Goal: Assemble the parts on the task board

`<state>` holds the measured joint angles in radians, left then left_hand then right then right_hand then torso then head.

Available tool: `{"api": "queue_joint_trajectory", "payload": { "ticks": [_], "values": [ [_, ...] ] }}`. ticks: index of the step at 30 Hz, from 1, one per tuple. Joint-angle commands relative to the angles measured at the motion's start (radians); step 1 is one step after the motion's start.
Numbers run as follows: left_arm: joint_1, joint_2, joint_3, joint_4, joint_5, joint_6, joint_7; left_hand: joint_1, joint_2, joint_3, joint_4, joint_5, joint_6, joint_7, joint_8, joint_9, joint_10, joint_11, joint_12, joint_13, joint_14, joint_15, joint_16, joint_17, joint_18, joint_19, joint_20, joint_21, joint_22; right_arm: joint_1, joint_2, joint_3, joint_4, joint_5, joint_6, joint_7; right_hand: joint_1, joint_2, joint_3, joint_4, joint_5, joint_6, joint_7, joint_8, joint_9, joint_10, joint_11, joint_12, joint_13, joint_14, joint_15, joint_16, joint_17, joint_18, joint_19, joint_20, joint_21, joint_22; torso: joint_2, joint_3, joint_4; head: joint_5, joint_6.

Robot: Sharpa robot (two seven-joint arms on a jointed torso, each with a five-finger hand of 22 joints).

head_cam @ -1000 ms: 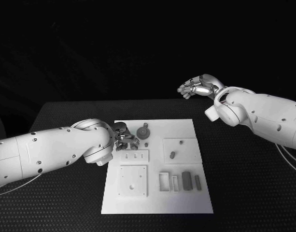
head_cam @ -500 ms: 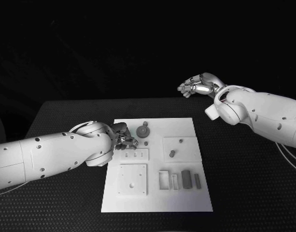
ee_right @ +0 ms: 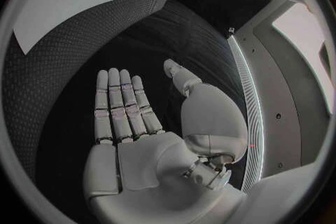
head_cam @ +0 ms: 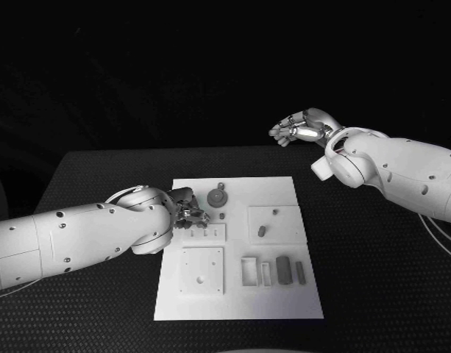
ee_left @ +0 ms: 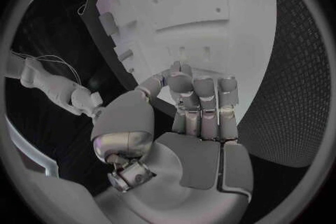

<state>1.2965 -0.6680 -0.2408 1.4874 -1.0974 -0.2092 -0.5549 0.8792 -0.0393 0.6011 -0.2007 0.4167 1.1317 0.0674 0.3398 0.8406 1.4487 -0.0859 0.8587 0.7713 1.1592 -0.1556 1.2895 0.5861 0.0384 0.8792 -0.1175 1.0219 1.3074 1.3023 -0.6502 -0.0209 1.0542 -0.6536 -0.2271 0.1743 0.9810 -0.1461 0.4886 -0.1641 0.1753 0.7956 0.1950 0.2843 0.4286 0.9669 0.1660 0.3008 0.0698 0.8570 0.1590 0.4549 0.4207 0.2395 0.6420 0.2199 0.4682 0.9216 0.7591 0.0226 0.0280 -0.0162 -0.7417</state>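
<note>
White rectangular task board lies mid-table on the black textured table. Left hand low over the board's far-left corner, fingers bent, beside the round grey toothed part; whether it pinches anything I cannot tell. Right hand raised beyond the table's far edge, flat and empty in its wrist view.

Smooth, matt white plastic by the look of it on the board — raised blocks and shallow pockets in the same finish. Dull grey, unpolished pieces on top. Black, finely woven or dimpled cover on the table, matt and rough. Shiny silvery metal on the left hand and right hand — glossy white shells on the arms.
</note>
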Motion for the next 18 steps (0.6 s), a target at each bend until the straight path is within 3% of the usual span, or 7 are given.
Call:
{"api": "queue_joint_trajectory", "payload": {
  "ticks": [1, 18],
  "values": [
    [-0.005, 0.004, 0.000, 0.001, -0.056, -0.010, 0.008, 0.012, 0.013, 0.020, -0.016, 0.005, 0.103, -0.072, -0.002, 0.000, -0.033, -0.024, 0.003, -0.002, -0.014, -0.018, 0.006, -0.002, -0.017, 0.003, -0.139, -0.002, 0.015, 0.000, 0.002, 0.001, 0.001, 0.000, 0.009, 0.006, 0.001, 0.003, -0.003, 0.007, 0.008, -0.008, 0.002, 0.007, -0.002, 0.009, 0.001, -0.005, 0.000, -0.004, 0.002, -0.007, 0.003, -0.004, -0.009, 0.000, -0.004, 0.002, 0.000, 0.0000, 0.0004, -0.001, -0.002],
    [-0.020, 0.005, 0.001, 0.002, -0.070, -0.026, 0.011, 0.008, 0.013, 0.016, -0.009, -0.010, 0.108, -0.072, -0.004, -0.006, -0.032, -0.024, 0.004, -0.004, -0.015, -0.017, 0.008, -0.005, -0.017, 0.002, -0.139, -0.002, 0.015, 0.000, 0.001, 0.000, 0.001, 0.000, 0.009, 0.006, 0.000, 0.002, -0.005, 0.009, 0.016, -0.008, 0.002, 0.008, -0.003, 0.011, 0.001, -0.009, 0.000, -0.005, 0.002, -0.009, 0.005, -0.004, -0.010, 0.000, -0.006, 0.004, 0.000, -0.0001, 0.0008, -0.002, -0.012]
  ]
}}
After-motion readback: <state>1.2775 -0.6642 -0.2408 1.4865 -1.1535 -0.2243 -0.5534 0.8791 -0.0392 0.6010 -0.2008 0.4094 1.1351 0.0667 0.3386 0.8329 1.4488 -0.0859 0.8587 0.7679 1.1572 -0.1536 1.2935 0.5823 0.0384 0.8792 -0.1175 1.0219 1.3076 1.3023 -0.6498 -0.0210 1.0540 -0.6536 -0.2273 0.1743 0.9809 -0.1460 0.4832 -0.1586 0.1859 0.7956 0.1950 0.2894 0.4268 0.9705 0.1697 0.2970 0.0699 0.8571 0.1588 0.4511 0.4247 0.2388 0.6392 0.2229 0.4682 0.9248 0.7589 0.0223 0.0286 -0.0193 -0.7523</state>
